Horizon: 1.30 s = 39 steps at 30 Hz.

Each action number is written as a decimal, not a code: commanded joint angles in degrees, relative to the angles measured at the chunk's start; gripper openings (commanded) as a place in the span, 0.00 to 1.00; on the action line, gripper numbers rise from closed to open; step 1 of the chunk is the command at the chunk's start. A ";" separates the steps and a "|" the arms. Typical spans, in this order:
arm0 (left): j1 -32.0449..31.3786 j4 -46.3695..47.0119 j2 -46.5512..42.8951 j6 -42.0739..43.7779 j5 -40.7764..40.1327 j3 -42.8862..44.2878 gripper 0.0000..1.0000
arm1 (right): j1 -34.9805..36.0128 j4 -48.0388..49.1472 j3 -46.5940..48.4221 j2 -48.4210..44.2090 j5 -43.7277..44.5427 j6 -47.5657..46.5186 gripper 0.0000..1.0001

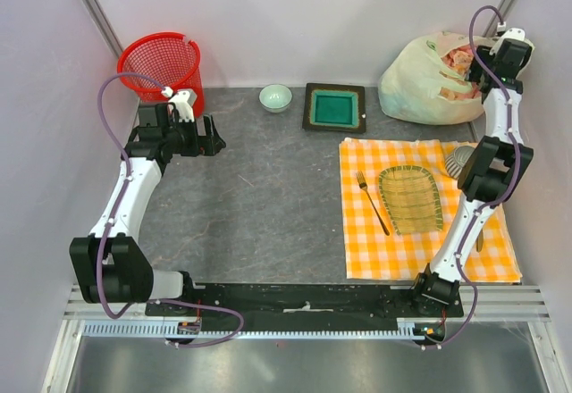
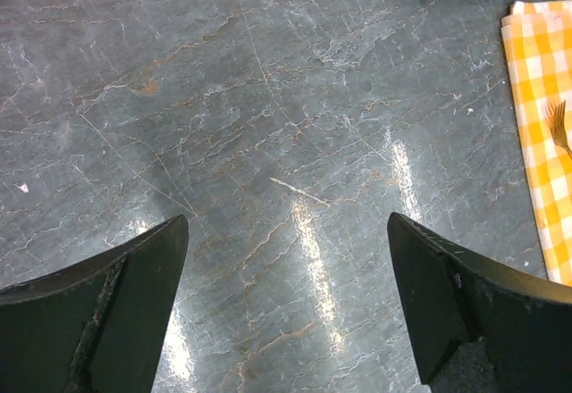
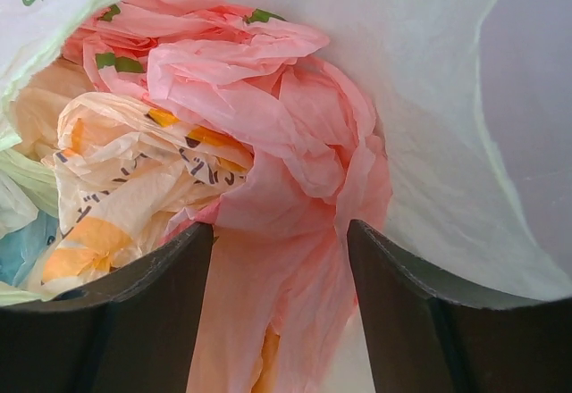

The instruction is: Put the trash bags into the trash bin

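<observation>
Both jaws spread: left gripper [image 2: 288, 219] hovers above tabletop [image 2: 268, 71], right gripper [image 3: 280, 225] straddles pink trash bag [image 3: 268, 80]; grasp step, so next pinch and lift.

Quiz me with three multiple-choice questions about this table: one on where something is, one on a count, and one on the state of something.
1. Where does the round red plastic mesh wastebasket stand?
A) near edge, between the arms
B) far left corner
C) far right corner

2. How many metal forks lie on the orange-and-white checked cloth?
A) none
B) three
C) one

3. How is the left gripper?
A) open, over bare grey tabletop
B) shut, empty
C) shut on the fork

Answers:
1 B, it sits at the back left by the wall.
2 C, a single fork lies beside the oval woven bamboo tray.
3 A, its jaws stand wide apart with nothing between.
</observation>
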 commanded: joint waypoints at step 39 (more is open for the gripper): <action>-0.12 0.82 2.37 -0.64 2.24 4.24 0.99 | -3.09 17.83 -2.73 -14.98 -8.61 11.06 0.00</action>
